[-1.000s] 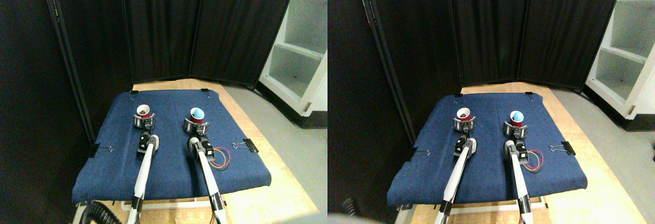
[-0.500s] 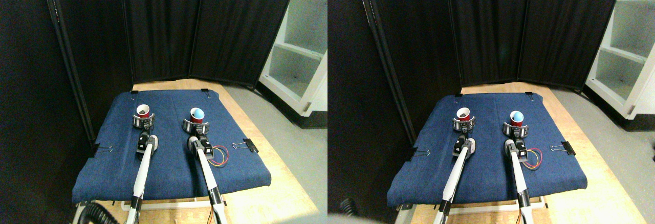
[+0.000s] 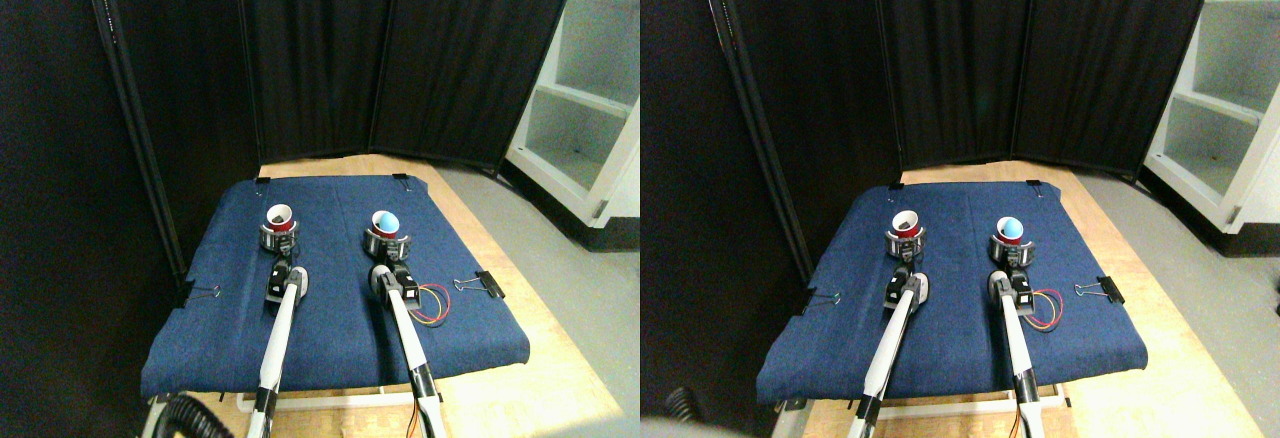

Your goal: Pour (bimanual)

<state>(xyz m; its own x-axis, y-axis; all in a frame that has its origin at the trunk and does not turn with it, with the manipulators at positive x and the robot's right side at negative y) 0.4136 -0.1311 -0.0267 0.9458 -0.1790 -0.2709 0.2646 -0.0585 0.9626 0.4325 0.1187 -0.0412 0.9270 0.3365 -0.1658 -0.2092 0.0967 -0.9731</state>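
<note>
Stereo pair view: blue cloth (image 3: 330, 328) pinned over a wooden platform. Left cup (image 3: 279, 219), red with white inside and something dark in it, stands near the cloth's far-left corner. Right cup (image 3: 385, 224), red with a pale blue inside, stands toward the far edge, right of centre. Left gripper (image 3: 277, 241) and right gripper (image 3: 386, 247) each sit at the base of their cup, ringing it; whether the jaws are clamped tight or merely around, I cannot tell.

Handling, as a judgement: thin disposable cups, light, easily crushed, slippery-walled. Hold low on the wall, gently.

Hard to read: the left cup's contents, any contents of the right cup, jaw contact. Coloured wires (image 3: 432, 308) lie beside the right arm.
</note>
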